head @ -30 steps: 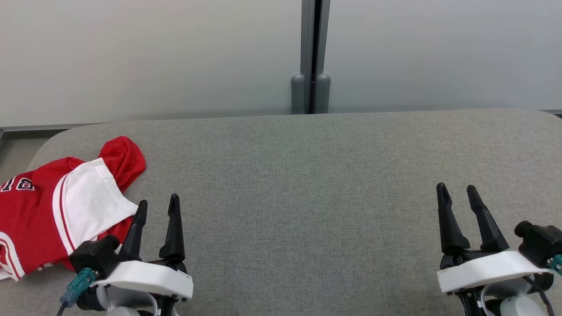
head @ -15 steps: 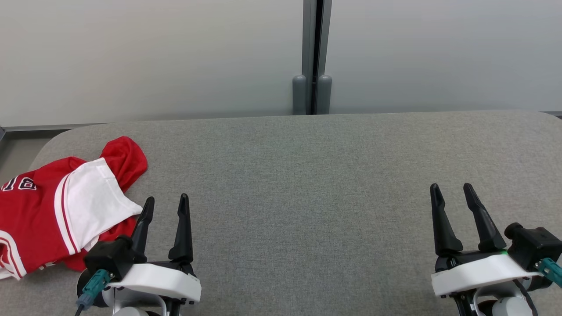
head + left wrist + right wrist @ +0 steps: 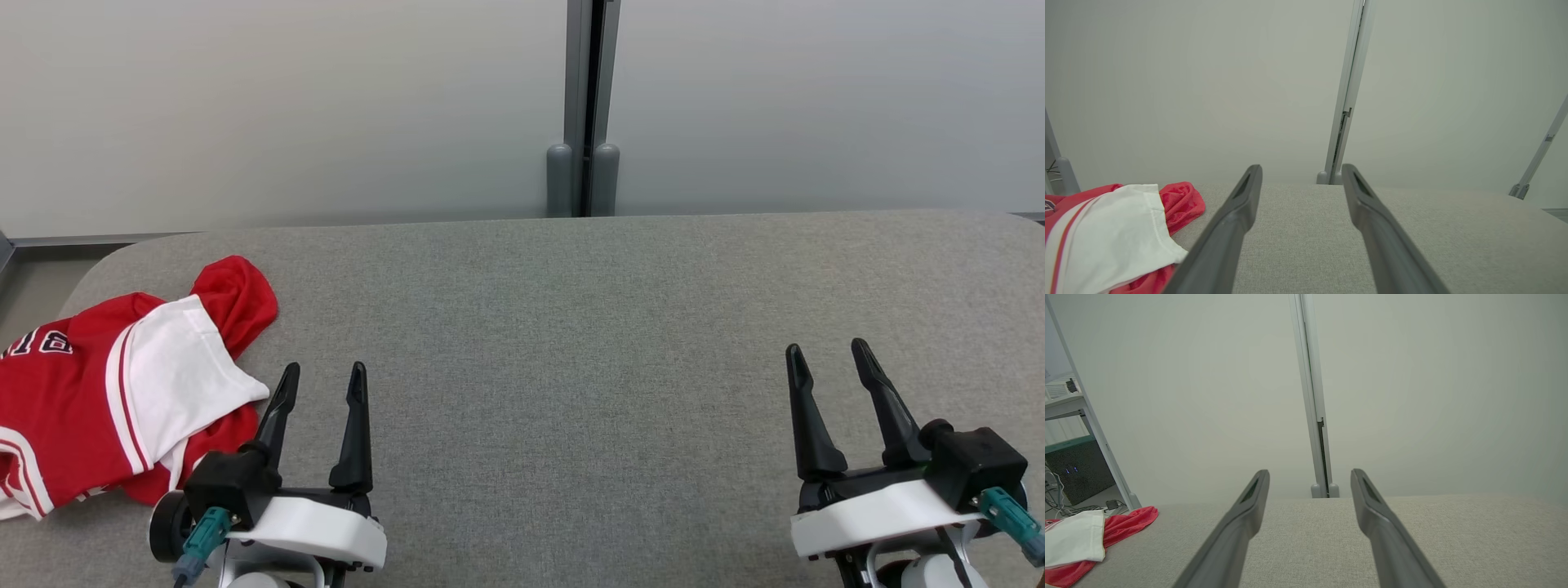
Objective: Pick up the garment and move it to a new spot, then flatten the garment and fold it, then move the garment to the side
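The left gripper (image 3: 324, 377) hovers well above the grey fabric-covered table with rounded corners (image 3: 571, 327), its 2 long dark fingers spread wide with nothing between them. The right gripper (image 3: 824, 353) is well apart from it, jaws likewise wide and empty, over bare tabletop.

The crumpled red jersey-style garment with a white panel and white trim (image 3: 98, 392) lies just outside the left gripper's outer finger, at the table's left end. The tip of its white flap looks right up beside that finger from the head view, but the finger is well above the table. None of it lies between the jaws. From the right gripper's jaws it is far off, beyond the left gripper.

The garment is bunched, with 1 red part humped ahead of and outside the left fingertips and the white panel turned over the red body. It reads as not yet picked up, flattened or folded, so this is likely the first step. Wide jaws suit a reach for cloth. The left gripper looks the natural 1 for the pick; it would need to swing outward and down so a fold comes between its fingers. The broad bare stretch between the 2 grippers looks like the new spot. Pinching the loose flap alone might lift just 1 layer.
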